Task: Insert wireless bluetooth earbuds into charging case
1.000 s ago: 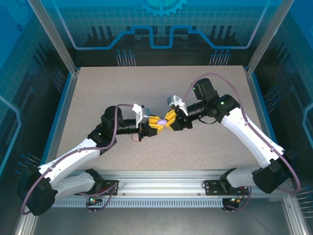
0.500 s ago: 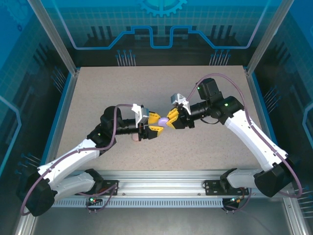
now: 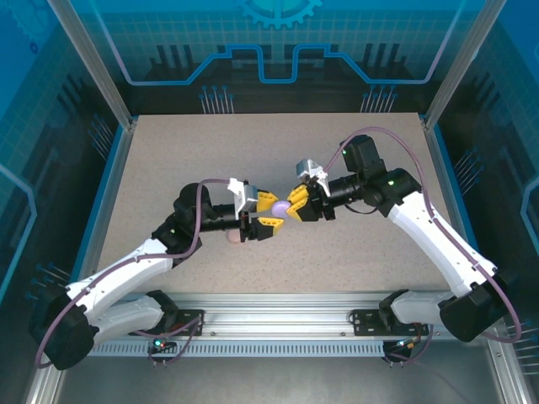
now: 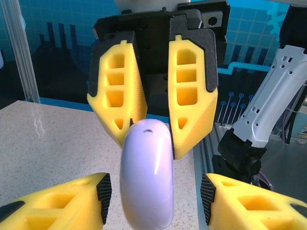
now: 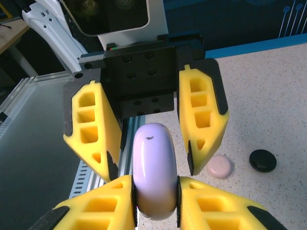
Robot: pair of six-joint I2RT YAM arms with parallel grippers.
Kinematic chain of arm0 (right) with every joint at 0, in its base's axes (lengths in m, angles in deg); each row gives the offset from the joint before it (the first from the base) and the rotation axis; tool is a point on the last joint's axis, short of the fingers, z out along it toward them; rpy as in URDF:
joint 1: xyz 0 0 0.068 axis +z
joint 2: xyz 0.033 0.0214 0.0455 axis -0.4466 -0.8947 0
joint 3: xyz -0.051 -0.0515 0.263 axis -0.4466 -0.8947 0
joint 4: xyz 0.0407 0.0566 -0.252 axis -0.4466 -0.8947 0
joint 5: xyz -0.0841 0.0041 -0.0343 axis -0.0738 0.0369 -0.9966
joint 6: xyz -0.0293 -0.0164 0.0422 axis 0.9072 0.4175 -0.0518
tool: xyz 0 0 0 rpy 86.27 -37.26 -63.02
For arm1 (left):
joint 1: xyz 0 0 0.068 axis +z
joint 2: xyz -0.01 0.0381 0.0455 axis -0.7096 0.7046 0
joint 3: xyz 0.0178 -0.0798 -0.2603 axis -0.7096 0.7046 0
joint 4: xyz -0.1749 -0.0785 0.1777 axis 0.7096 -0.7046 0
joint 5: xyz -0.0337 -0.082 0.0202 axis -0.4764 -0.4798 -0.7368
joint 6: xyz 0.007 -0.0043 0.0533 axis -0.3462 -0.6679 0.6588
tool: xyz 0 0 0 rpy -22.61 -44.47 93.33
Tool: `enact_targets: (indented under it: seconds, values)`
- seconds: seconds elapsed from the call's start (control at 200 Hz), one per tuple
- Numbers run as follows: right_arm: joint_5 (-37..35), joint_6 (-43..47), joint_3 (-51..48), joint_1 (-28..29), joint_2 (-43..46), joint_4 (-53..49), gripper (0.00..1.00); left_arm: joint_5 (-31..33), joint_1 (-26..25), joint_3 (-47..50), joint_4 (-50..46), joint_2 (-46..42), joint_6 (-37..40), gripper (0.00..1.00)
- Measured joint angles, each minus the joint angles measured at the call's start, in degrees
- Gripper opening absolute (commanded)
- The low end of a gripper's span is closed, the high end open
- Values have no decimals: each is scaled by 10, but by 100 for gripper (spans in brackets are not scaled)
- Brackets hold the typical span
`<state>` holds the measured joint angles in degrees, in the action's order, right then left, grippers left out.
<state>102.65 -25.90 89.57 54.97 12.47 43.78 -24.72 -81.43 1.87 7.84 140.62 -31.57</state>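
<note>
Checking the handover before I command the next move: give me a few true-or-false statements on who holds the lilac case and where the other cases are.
1. The right gripper is clamped on the lilac case. True.
2. The left gripper is also squeezing the lilac case. False: its fingers stand apart on either side of the case, with a gap at each.
3. The lilac case lies flat on the table. False: it is held on edge above the table, between the right gripper's fingers.
4. A pink case and a black case lie on the table, near each other but not touching. True.
</note>
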Motion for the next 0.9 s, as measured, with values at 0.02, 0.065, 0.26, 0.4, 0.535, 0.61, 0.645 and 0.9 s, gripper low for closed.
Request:
enact_targets:
  seconds: [0.02,0.065,0.26,0.4,0.535,0.61,0.645,0.9]
  values:
    - [0,0,-1,0,0,2,26,0,-1,0,0,1,0,54]
    - [0,-5,-3,0,0,6,26,1,-2,0,0,2,0,52]
    - [2,-13,-5,0,0,17,26,8,-4,0,3,5,-2,33]
    - [5,-17,-8,0,2,21,27,15,-4,0,4,5,-3,24]
    - [2,-22,-14,0,7,24,44,15,-4,0,4,5,-2,21]
    - [-4,-20,-17,0,10,23,55,15,-5,0,4,5,0,21]
    - [-8,-21,-19,0,12,22,60,18,-5,0,2,5,0,21]
    - [-69,-31,-39,-3,63,28,85,34,-11,0,-42,3,27,20]
